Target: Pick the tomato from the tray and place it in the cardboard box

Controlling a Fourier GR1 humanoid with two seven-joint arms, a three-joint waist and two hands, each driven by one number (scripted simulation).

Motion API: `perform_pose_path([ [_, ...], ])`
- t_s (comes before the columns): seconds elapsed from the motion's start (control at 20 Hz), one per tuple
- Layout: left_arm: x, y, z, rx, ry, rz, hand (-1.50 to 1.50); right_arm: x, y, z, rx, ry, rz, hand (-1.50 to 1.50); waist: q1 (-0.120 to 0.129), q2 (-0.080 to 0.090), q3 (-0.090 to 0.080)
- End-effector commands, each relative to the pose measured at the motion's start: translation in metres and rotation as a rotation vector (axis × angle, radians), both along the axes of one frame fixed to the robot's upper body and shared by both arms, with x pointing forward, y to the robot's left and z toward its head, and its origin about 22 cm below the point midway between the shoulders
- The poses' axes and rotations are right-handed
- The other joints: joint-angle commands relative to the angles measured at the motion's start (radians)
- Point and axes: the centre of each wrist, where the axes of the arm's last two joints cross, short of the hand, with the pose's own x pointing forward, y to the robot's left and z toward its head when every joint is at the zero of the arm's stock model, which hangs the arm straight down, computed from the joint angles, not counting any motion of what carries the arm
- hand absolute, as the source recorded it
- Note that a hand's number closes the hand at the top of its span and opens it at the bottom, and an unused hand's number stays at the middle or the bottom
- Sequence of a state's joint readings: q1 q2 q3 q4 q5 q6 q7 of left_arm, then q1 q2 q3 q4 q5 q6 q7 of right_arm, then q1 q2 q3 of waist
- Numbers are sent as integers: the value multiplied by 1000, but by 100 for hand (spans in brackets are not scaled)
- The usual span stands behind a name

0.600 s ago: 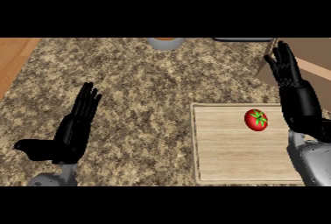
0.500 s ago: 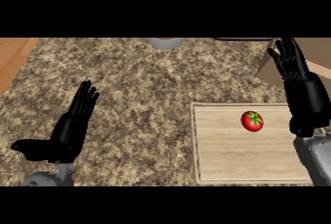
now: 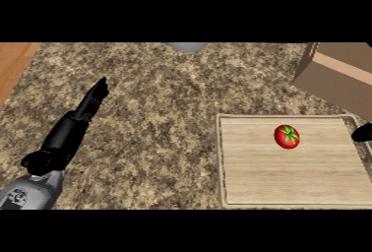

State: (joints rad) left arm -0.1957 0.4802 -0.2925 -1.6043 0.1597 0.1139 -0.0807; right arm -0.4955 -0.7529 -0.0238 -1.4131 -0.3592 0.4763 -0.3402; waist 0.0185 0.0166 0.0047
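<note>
A red tomato [image 3: 286, 136] with a green stem lies on the wooden tray [image 3: 291, 187], in the tray's far part. The cardboard box [image 3: 341, 74] stands at the upper right, just beyond the tray's far right corner. Only a small black bit of my right hand [image 3: 362, 133] shows at the right edge, a little to the right of the tomato and apart from it. My left hand [image 3: 85, 109] is open over the counter at the left, fingers straight and pointing away, far from the tray.
The speckled stone counter [image 3: 160, 123] fills most of the view. A grey round object [image 3: 187, 46] peeks in at the top edge. A wooden strip [image 3: 15, 64] runs along the upper left.
My right hand has pulled off to the right edge, so the cardboard box it covered now shows. The left hand has turned edge-on; the tomato has stayed on the tray.
</note>
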Motion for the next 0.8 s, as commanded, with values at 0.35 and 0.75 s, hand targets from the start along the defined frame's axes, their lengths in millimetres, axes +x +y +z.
perform_pose_path([
  [0.35,10,12,9,72,-12,-48,0,2,-49,36,-341,-211,233,-150,27,0,-1],
  [0.75,10,1,-7,59,9,-47,0,-9,-6,36,-829,-276,351,-150,13,-9,-4],
])
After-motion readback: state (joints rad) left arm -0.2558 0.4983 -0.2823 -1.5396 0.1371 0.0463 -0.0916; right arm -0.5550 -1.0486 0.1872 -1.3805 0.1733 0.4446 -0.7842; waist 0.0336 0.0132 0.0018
